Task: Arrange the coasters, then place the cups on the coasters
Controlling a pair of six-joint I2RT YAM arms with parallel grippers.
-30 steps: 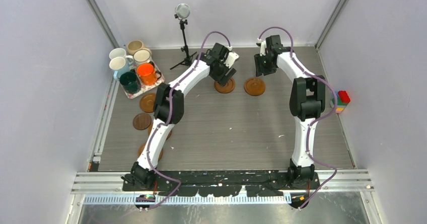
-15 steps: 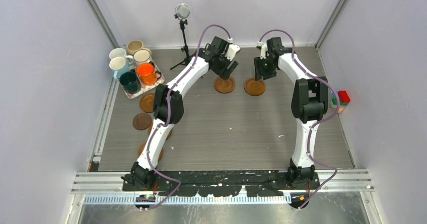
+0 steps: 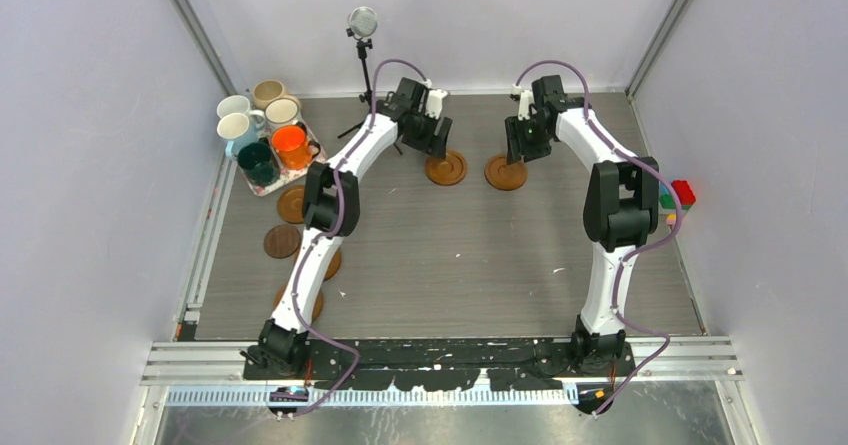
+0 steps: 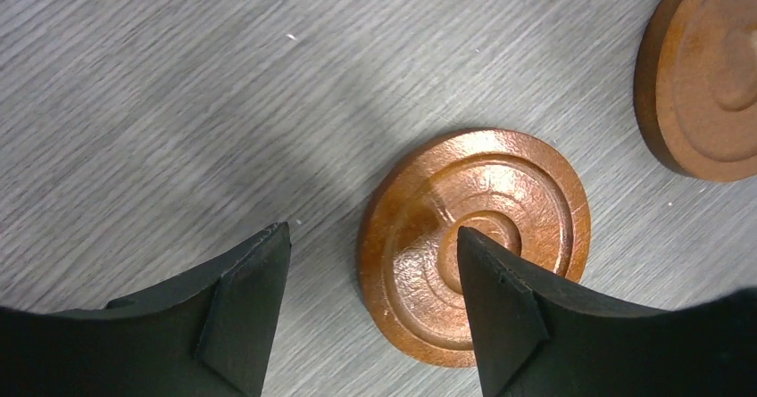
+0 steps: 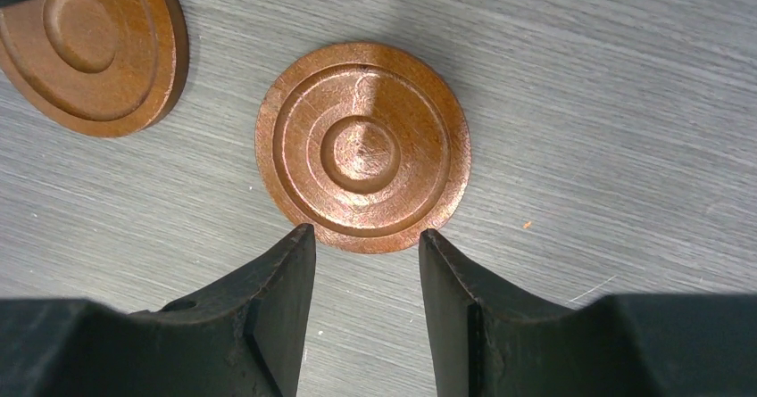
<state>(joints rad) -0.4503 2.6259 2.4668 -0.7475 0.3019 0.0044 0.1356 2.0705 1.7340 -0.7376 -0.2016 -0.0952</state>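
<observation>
Two brown ringed coasters lie side by side at the far middle of the table, the left one and the right one. My left gripper hovers open over the left coaster's left edge, holding nothing. The right gripper is open over the right coaster's far rim, also holding nothing. More coasters lie at the left, and two are partly hidden by the left arm. Several cups, among them orange and dark green, stand on the floral tray.
A small microphone stand rises at the back, just left of the left gripper. Coloured blocks sit by the right wall. Walls and a metal rail close in the table on the left, right and back.
The left gripper has turned and come down a little. The right gripper has also moved, rising a little. Both coasters stay where they lay.
</observation>
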